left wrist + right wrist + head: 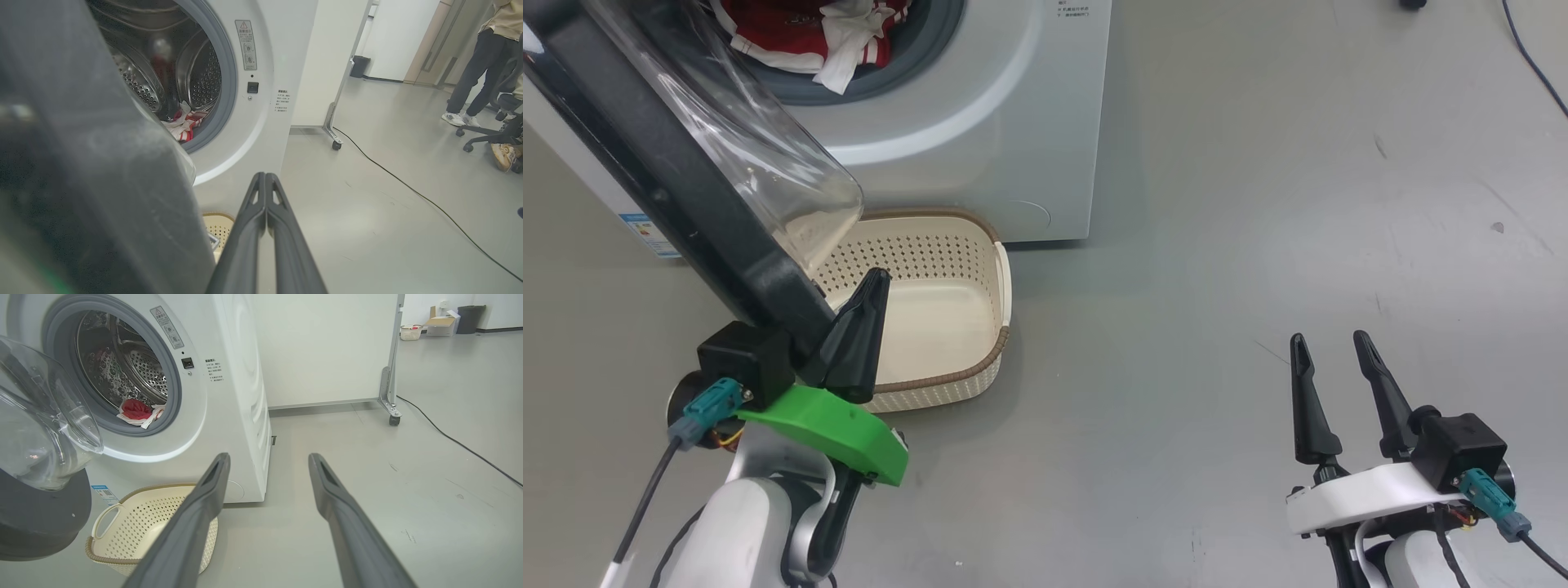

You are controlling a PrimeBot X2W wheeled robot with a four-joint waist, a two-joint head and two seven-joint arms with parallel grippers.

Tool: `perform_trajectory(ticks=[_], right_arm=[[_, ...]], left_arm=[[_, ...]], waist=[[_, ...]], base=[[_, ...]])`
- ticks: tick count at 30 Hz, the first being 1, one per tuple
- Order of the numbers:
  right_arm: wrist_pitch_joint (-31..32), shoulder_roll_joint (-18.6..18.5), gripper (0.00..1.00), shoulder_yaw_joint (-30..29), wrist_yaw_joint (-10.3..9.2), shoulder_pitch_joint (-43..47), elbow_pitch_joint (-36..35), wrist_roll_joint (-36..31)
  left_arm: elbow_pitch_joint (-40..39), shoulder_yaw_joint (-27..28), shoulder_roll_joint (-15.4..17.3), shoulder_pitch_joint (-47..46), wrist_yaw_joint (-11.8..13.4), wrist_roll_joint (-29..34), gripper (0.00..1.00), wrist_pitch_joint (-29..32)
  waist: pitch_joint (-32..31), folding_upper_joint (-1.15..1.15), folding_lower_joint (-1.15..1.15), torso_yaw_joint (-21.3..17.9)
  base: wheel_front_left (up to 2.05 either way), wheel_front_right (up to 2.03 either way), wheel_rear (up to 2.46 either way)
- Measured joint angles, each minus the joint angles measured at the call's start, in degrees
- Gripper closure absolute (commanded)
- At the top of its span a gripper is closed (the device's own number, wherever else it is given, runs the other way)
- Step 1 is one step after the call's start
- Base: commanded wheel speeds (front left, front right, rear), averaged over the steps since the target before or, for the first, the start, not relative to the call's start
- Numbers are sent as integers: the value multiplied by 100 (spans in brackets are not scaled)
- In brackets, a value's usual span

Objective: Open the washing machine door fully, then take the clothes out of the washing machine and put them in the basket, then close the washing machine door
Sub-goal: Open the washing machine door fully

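Head view shows you red-and-white clothes in the washing machine drum at 11 o'clock, basket at its 6 o'clock; left gripper pinched together, right gripper apart.

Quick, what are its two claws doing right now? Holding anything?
Left gripper: shut tight, nothing in it, beside the washing machine door.
Right gripper: open, empty.

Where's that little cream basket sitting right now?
In the head view the basket sits on the floor left of centre, just in front of the washing machine, partly beneath the open washing machine door.
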Motion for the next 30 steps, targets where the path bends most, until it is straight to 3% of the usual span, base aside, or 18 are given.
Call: perform_trajectory(ticks=[11,30], right_arm=[[0,66,0,-130,59,-101,-36,-64],[0,52,0,-426,127,-93,29,-105]], left_arm=[[391,232,-35,58,225,-59,100,65],[667,115,-129,6,218,-56,100,-191]], waist=[[51,0,0,-32],[31,0,0,384]], base=[[0,0,0],[0,0,0]])
